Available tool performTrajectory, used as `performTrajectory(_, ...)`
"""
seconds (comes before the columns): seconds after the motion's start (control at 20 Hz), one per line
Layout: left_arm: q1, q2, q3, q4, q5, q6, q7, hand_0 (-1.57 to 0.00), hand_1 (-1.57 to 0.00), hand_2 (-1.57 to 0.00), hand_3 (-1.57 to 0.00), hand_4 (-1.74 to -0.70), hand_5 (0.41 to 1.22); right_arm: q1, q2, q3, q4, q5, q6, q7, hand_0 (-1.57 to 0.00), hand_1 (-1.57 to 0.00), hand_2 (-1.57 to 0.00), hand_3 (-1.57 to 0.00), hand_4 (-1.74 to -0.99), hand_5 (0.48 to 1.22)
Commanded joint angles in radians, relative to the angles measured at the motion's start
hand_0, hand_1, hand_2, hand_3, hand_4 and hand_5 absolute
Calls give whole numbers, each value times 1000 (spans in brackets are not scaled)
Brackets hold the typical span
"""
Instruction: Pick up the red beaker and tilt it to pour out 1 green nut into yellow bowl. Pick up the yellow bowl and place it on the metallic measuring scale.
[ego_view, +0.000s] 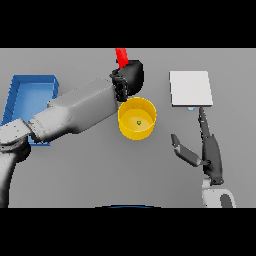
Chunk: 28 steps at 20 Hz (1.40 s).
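My left hand (129, 77) is shut on the red beaker (121, 57), of which only the upper part shows, tilted just behind the yellow bowl (145, 127). A small green nut (139, 122) lies on the bowl's floor. The metallic measuring scale (190, 88), a pale square plate, sits to the right of the bowl at the back. My right hand (210, 152) is open in front of the scale, fingers straight and thumb spread toward the bowl, touching nothing.
A blue tray (30, 92) stands at the far left, partly covered by my left forearm. The grey table (100, 170) runs under everything.
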Motion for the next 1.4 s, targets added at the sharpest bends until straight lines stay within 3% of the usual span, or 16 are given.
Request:
performTrajectory(0.0, -22, 4, 14, 13, 13, 4, -12, -1571, -1571, -1571, -1571, -1730, 1221, 4, 1, 2, -8, -4, 3, -8, 1, 1, 1, 1, -1206, 592)
performTrajectory(0.1, -92, 26, 47, 52, 27, 43, -13, -1571, -1571, -1571, -1494, -1727, 1221, -18, 5, -2, 15, 0, -4, 12, 1, 1, 1, 1, -1203, 592)
performTrajectory(0.15, -120, 40, 66, 65, 41, 41, -14, -1571, -1571, -1399, -1509, -1676, 1221, -15, 4, -1, 10, 2, -6, 4, 1, 1, 1, 1, -1201, 592)
performTrajectory(0.25, -171, 74, 117, 100, 79, 74, -21, -1571, -1571, -1461, -1041, -1699, 1221, -24, 4, -4, 15, -9, 0, -1, 1, 1, 1, 1, -1186, 596)
performTrajectory(0.35, -230, 102, 172, 150, 122, 91, -19, -1571, -1571, -1501, -1232, -1705, 1221, -35, 6, -11, 21, -33, 13, 6, 1, 1, 1, 1, -1181, 593)
performTrajectory(0.5, -259, 127, 288, 241, 228, 75, 47, -1571, -1571, -1535, -1397, -1720, 1221, -31, 8, -16, 17, -66, 32, -6, 1, 1, 1, 1, -1193, 597)
performTrajectory(0.7, -217, 203, 519, 375, 457, 134, 189, -1571, -1571, -1556, -1360, -1732, 1221, -47, 0, -18, 30, -78, 47, -10, 1, 1, 1, 1, -1222, 592)
performTrajectory(0.85, -131, 283, 653, 383, 629, 220, 195, -1571, -1571, -1563, -1396, -1736, 1221, -50, -7, -24, 42, -79, 47, -18, 1, 1, 1, 1, -1222, 587)
performTrajectory(1.0, -22, 358, 744, 313, 771, 279, 233, -1571, -1571, -1567, -1428, -1739, 1221, -64, -18, -25, 58, -75, 52, -26, 1, 1, 1, 1, -1226, 587)
performTrajectory(1.15, 136, 419, 817, 198, 899, 386, 347, -1571, -1571, -1569, -1432, -1740, 1221, -55, -28, -27, 62, -75, 57, -57, 1, 1, 1, 1, -1217, 599)
performTrajectory(1.35, 381, 478, 864, -31, 1033, 528, 505, -1571, -1571, -1570, -1458, -1740, 1221, -53, -32, -2, 59, -37, 55, -45, 1, 1, 1, 1, -1210, 631)
